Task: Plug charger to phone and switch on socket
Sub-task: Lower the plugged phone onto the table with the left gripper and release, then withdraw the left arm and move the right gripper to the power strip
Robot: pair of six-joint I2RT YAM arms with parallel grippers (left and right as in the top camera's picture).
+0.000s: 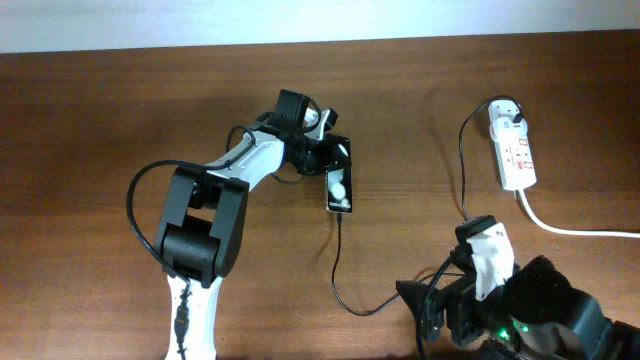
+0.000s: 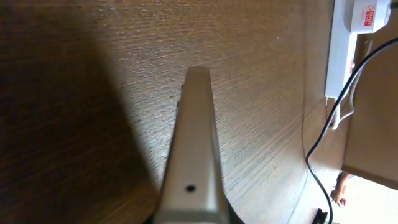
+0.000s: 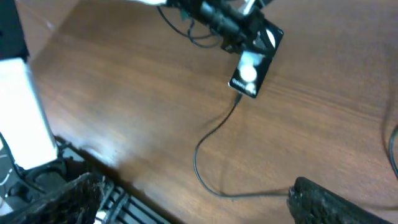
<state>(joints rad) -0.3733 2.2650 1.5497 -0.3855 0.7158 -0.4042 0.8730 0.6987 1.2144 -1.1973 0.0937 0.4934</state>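
Seemingly the left fingers point(image 2: 194, 144) sit over the far end of the phone point(image 1: 340, 190), but only one pale finger shows from that wrist. They are closed and probably gripping something. The right fingers point(image 3: 22, 118) stand wide apart with nothing between them.

The charger point(image 1: 336, 265) runs up to the phone's near end and looks seated, though the tip is too small to be sure. If it is, the switch is the job now. I'd send the right arm, which is nearer the socket point(image 1: 522, 172). It should lift clear of the cable looping just beside it, then press the red switch point(image 1: 519, 152) straight down, keeping off the white adapter point(image 1: 505, 118).

The left arm stretches diagonally across the counter point(image 1: 100, 120). The right arm is bunched at the near right corner.
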